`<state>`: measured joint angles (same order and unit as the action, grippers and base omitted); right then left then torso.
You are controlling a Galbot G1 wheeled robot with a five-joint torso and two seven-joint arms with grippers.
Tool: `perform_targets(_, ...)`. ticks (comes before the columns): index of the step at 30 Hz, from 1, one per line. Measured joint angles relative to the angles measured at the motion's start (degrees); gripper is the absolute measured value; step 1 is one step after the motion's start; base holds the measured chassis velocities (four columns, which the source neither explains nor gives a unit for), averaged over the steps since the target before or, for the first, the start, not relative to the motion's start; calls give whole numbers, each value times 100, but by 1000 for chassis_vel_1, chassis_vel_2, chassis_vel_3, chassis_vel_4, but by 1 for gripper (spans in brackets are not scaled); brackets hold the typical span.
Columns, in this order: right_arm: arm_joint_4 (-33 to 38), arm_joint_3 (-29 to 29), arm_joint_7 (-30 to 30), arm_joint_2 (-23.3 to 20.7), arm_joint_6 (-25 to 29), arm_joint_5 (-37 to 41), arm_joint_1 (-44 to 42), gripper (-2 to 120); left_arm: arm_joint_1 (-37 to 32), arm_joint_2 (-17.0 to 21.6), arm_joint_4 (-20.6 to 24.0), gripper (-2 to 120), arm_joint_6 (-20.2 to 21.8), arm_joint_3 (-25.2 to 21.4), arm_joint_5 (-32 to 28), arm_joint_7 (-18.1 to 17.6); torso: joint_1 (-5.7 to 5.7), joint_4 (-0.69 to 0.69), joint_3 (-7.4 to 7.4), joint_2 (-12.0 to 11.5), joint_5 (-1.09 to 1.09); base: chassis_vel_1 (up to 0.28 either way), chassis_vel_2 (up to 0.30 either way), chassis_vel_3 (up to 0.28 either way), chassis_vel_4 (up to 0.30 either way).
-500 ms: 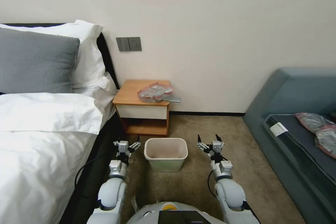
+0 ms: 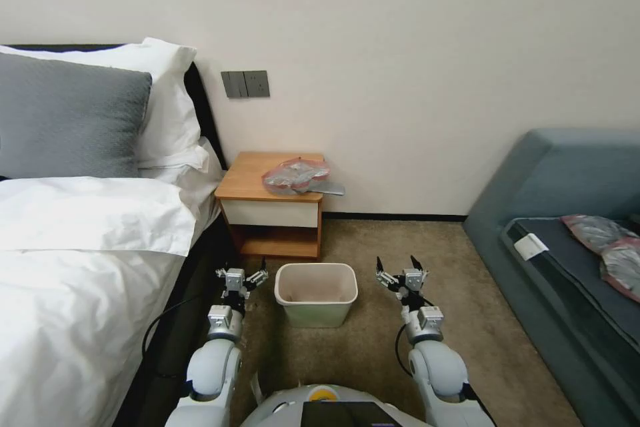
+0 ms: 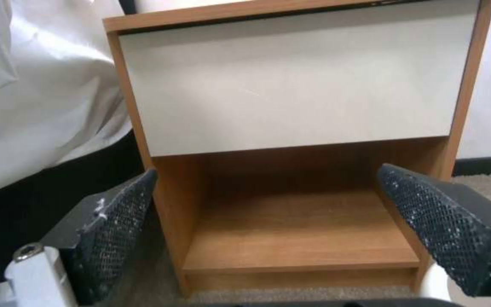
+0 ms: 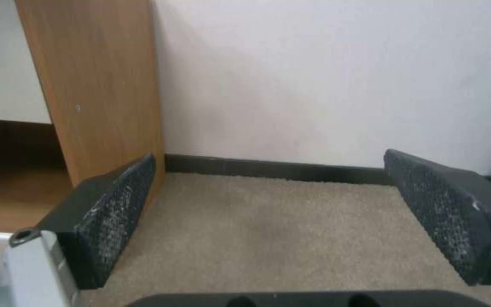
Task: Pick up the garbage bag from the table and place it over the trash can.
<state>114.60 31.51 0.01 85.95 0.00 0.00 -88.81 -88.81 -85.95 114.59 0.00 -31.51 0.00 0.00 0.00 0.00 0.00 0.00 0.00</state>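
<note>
The garbage bag (image 2: 294, 175) lies crumpled on the right half of the wooden table (image 2: 248, 178), its pinkish rim showing. The cream trash can (image 2: 316, 293) stands on the carpet just in front of the table. My left gripper (image 2: 241, 274) hovers low to the left of the can, open, facing the table's white drawer front (image 3: 291, 81) and lower shelf. My right gripper (image 2: 401, 267) hovers to the right of the can, open with nothing between its fingers (image 4: 115, 213), facing the table's side panel (image 4: 95, 85) and the wall.
A bed (image 2: 80, 260) with white sheets and a grey pillow runs along the left. A blue-grey sofa (image 2: 567, 227) with more crumpled bags (image 2: 603, 240) stands at the right. Beige carpet (image 2: 393, 240) lies open between can, table and sofa.
</note>
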Motion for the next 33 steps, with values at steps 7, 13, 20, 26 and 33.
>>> perform_targets(7,0,0,0,0,0,0,0,100,0,0,0,99,0,0,0,0,0,0,0,0,0,0,0,0,0)
perform_targets(13,0,0,0,0,0,0,0,100,0,0,0,99,0,0,0,0,0,0,0,0,0,0,0,0,0)
perform_targets(20,0,0,0,0,0,0,0,100,0,0,0,99,0,1,0,0,0,0,0,0,0,0,0,0,0)
perform_targets(26,571,-74,-14,-67,253,14,-233,100,-68,202,337,99,-349,-378,-504,-135,0,0,0,0,0,0,0,0,0)
perform_targets(33,1668,-232,-112,-200,739,22,-705,100,-215,612,1018,99,-1099,-1134,-1525,-423,0,3,-1,0,2,0,0,0,0)
